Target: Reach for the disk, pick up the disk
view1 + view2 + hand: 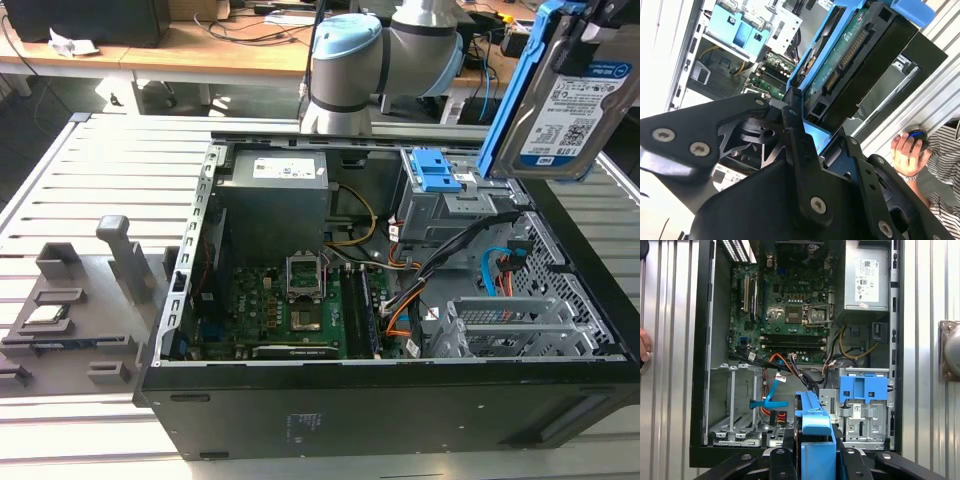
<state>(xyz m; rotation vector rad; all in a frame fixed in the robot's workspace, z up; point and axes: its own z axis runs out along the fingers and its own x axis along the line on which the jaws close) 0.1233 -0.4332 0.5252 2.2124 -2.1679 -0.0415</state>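
The disk (568, 105) was held in the air above the open computer case (400, 410), toward the exterior view's right, its long axis tilted near upright. Its blue frame was clamped between the 2 fingers (796, 145) of the gripper (816, 136). A bare blue bracket (438, 168) was seated in the case's drive cage.

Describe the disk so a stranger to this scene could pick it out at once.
Find the open black case on the slatted table. Above its corner at the exterior view's right, the hand holds the disk in the air. It is a silver drive with a white label inside a blue frame, unlike the bare blue bracket in the case.
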